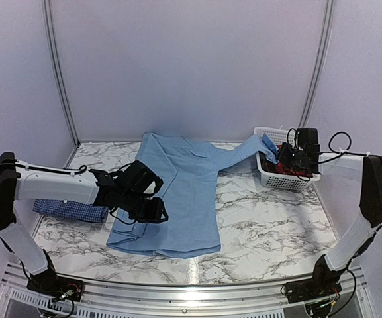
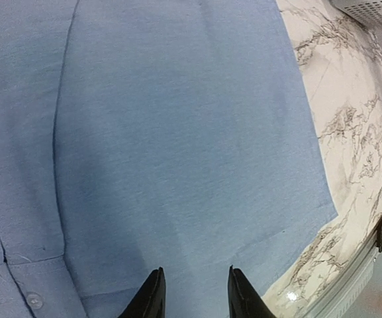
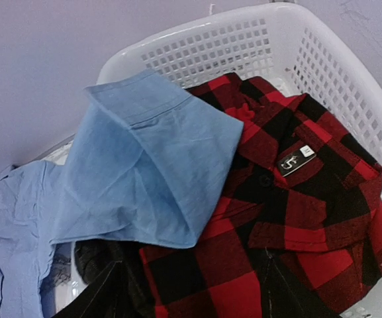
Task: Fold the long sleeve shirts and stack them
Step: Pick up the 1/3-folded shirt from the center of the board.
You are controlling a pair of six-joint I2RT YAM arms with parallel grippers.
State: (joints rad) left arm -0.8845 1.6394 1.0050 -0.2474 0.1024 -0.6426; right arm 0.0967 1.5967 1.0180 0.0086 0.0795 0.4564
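From above, the light blue shirt [image 1: 189, 192] lies spread across the middle of the marble counter [image 1: 270, 225], collar toward the back wall. One of its sleeves stretches right to a white plastic basket [image 1: 290, 182] at the counter's right edge. The dark blue checked shirt [image 1: 70, 211] sits as a folded bundle at the left, partly under the left arm and apart from the blue one. The left claw [image 1: 156, 209] hangs over the left half of the light blue shirt, and the right claw [image 1: 285, 161] is above the basket.

In the left wrist view, two black fingers [image 2: 152, 295] stand apart over flat blue cloth, with nothing pinched between them. A seam runs up the fabric at left with a small button [image 2: 34, 300] beside it. Bare marble shows past the shirt's hem on the right.

In the right wrist view, the blue sleeve's cuff [image 3: 157, 159] drapes over the basket rim and rests on a red-and-black plaid shirt [image 3: 290, 212] inside. The right claw's dark fingers sit wide apart at the bottom edge, gripping nothing.
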